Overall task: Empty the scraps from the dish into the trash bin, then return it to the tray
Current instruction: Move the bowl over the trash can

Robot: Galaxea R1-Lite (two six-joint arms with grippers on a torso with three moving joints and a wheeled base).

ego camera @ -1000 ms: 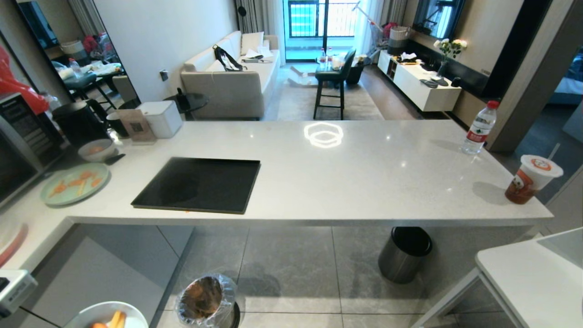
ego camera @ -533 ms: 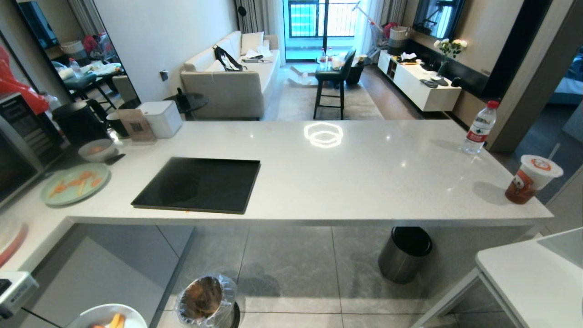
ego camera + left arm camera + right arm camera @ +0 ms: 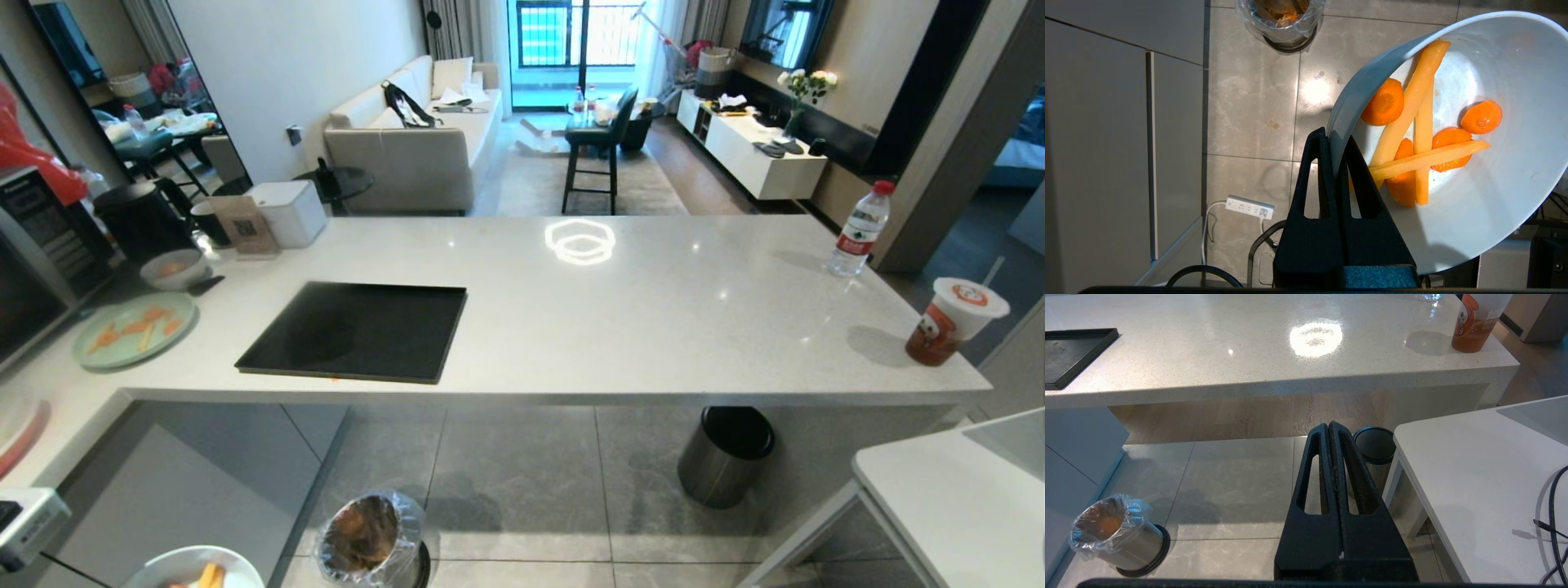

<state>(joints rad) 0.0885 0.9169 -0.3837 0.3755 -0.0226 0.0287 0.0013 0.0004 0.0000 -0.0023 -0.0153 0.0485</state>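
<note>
While the scraps [image 3: 1421, 134] lie inside the dish [image 3: 1474, 228], the emptying step is, by the look of it, not yet done: carrot rounds and pale yellow strips rest against the white inside, none seen falling. The left gripper [image 3: 1336, 143] is clamped on the dish's rim, one finger outside the wall and one inside, with the rim pinched between them and the scraps just beyond the inner finger. The dish is roughly level, its open side facing up. The trash bin [image 3: 1284, 20] stands on the floor tiles well ahead of the gripper and off to one side of the dish, not beneath it, so the dish probably has to be carried over the bin before tipping. The tray [image 3: 355, 331] sits bare on the counter [image 3: 653, 310], awaiting the dish's return. The right gripper [image 3: 1333, 428] hangs idle, its fingers pressed together on nothing.
</note>
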